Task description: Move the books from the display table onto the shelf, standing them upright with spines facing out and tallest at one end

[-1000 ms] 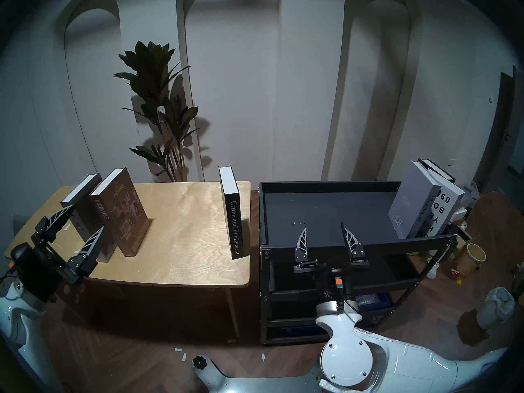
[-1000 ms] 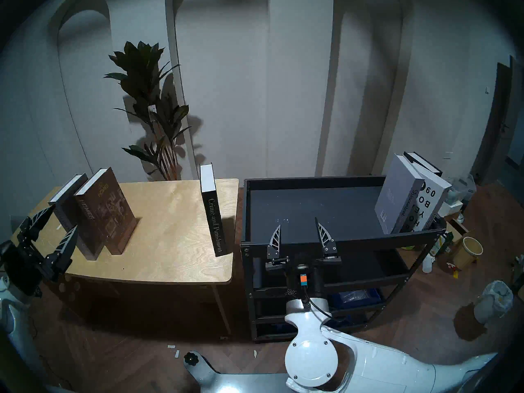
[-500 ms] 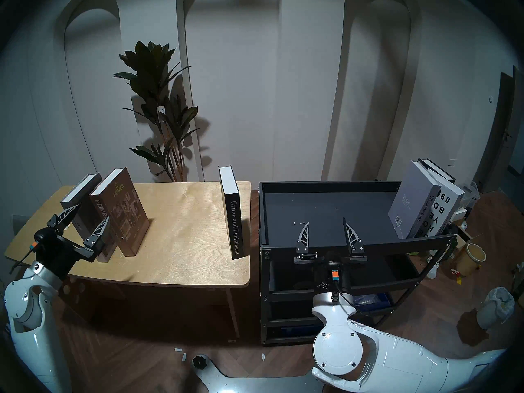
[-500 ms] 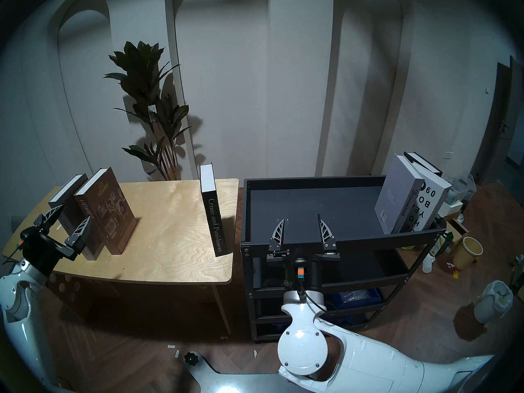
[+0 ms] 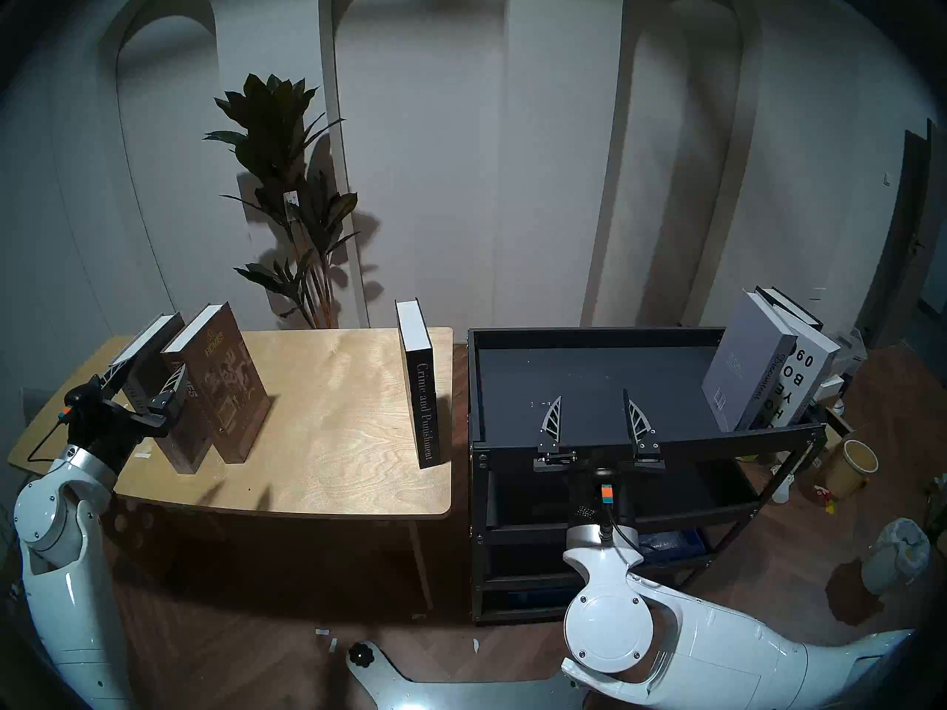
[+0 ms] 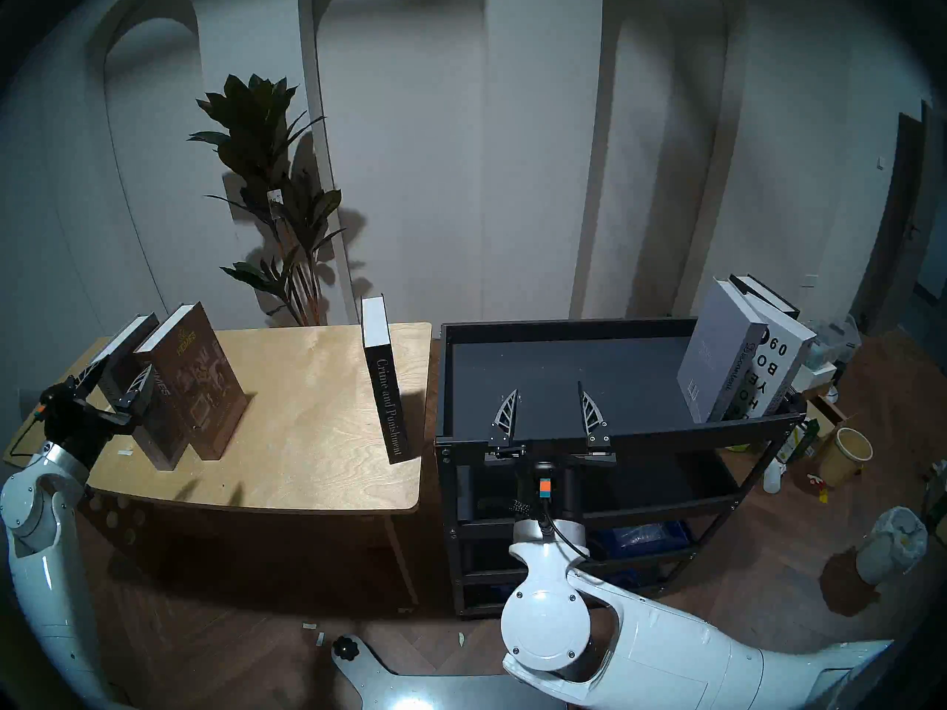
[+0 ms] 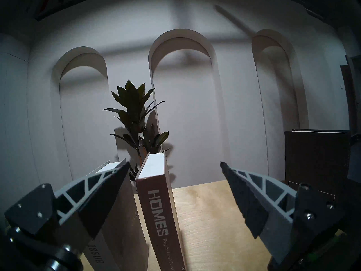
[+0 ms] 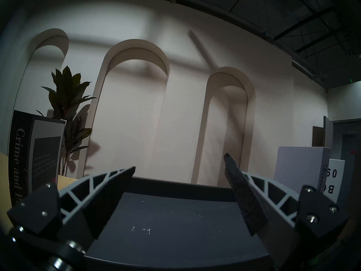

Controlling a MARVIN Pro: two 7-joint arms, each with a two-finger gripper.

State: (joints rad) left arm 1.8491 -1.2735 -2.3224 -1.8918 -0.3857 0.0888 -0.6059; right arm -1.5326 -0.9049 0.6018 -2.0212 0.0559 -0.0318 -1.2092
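The books are split between two places. On the display table (image 5: 328, 427) three of them stand upright: the grey "Special Issue" (image 5: 146, 381) at the far left, the brown "Homes" (image 5: 225, 386) just beside it, and the black "Crime and Punishment" (image 5: 423, 386) well apart from them, near the right edge of the table, with its spine toward the robot. On the shelf (image 5: 589, 381), at the right end of its top tray, the other three lean together against the right side: the grey "Discontent" (image 5: 743, 365) in front, the white "Design Hotels Yearbook 09" (image 5: 807, 381) behind it, and a black book (image 5: 789, 304) of which only the top corner shows. The left gripper (image 5: 146, 373) is at the left end of the table with its fingers wide apart and nothing clamped. In the left wrist view the spines of "Special Issue" (image 7: 117, 215) and "Homes" (image 7: 162, 212) both stand between the two fingers, the left finger (image 7: 93, 196) overlapping the grey book; I cannot tell if it touches. The right gripper (image 5: 594, 412) is over the front rim of the shelf tray, also with fingers apart and empty. A potted plant (image 5: 292, 191) stands behind the table.
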